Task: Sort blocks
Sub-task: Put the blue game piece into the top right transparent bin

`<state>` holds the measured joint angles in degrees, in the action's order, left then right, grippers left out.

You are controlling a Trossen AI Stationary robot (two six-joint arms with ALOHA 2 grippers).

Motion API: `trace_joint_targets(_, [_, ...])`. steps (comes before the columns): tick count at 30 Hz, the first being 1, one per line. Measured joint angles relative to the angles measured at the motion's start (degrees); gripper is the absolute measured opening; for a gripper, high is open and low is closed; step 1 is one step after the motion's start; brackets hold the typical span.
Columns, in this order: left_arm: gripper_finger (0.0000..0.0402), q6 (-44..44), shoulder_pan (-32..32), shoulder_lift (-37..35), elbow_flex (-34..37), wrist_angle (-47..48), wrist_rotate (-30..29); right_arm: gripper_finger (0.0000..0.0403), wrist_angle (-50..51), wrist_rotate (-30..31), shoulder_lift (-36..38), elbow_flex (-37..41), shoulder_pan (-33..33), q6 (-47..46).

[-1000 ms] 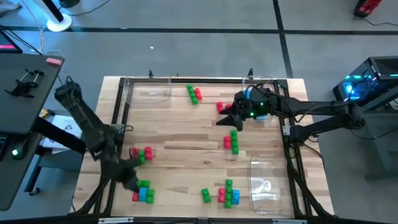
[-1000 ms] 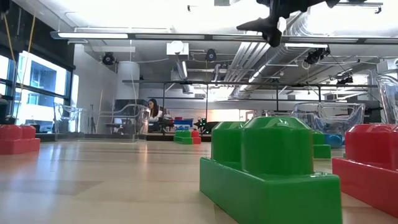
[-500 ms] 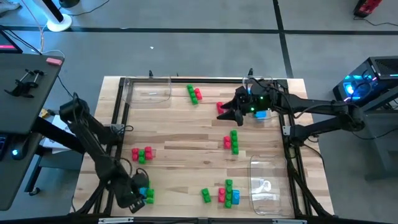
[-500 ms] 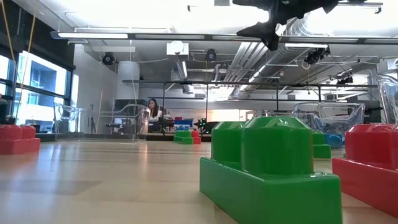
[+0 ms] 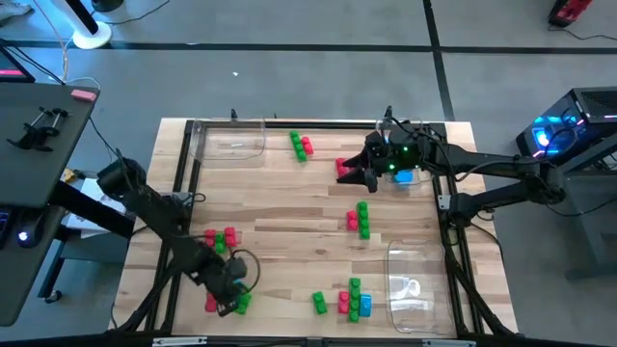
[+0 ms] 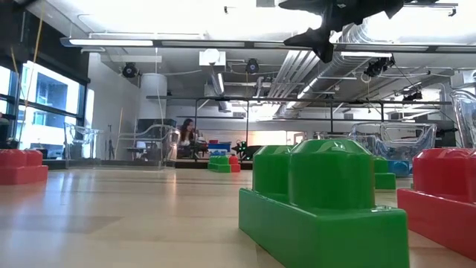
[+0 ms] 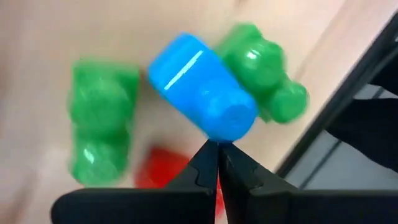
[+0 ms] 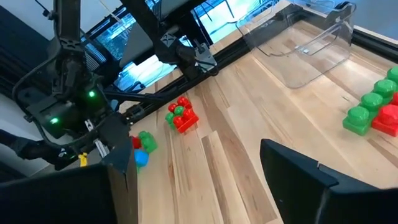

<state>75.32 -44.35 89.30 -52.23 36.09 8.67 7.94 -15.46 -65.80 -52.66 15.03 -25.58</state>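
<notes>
Since a moment ago the left pincer (image 7: 217, 163) has swung inward and closed beside the blue block (image 7: 202, 87).

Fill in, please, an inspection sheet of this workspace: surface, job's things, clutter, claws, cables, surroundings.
Surface: wooden table inside a dark frame.
Job's things: red, green and blue blocks in small groups; red-green group on the left, mixed group at the near edge, green-red pair at the far edge.
Clutter: clear trays, one at the far left corner, one near the right.
Claws: left claw shut, its tips at a blue block; right claw open, raised over the far right.
Cables: loop beside the left arm.
Surroundings: a person sits far behind.
</notes>
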Motion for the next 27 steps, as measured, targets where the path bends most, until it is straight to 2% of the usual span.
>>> trace_joint_targets(7, [0.0000, -18.63, 11.03, 0.00, 0.00, 1.43, -0.63, 0.0224, 0.00, 0.00, 0.00, 0.00, 0.00, -0.32])
trace_joint_targets(12, [0.0000, -24.96, 15.28, -2.69, -1.22, 8.67, 1.44, 0.0224, 0.00, -0.86, 0.00, 0.00, 0.00, -0.49])
trace_joint_targets(15, [0.0000, -23.59, 13.91, -6.38, -2.56, 11.13, 1.31, 0.0224, 0.00, -1.27, 0.00, 0.00, 0.00, -0.48])
trace_joint_targets(19, [0.0000, -17.36, 6.68, -10.27, -2.80, 3.99, -3.94, 0.0224, -0.02, -1.29, 0.00, 0.00, 0.00, 0.06])
trace_joint_targets(23, [0.0000, -11.52, 0.43, -10.05, -2.80, -3.13, -7.78, 0.0224, -0.02, -1.67, 0.00, 0.00, -0.07, 0.02])
trace_joint_targets(27, [0.0020, -10.09, 1.60, -8.54, -2.80, -7.58, -7.62, 0.0224, -0.39, -3.03, 0.00, 0.00, -0.53, -0.53])
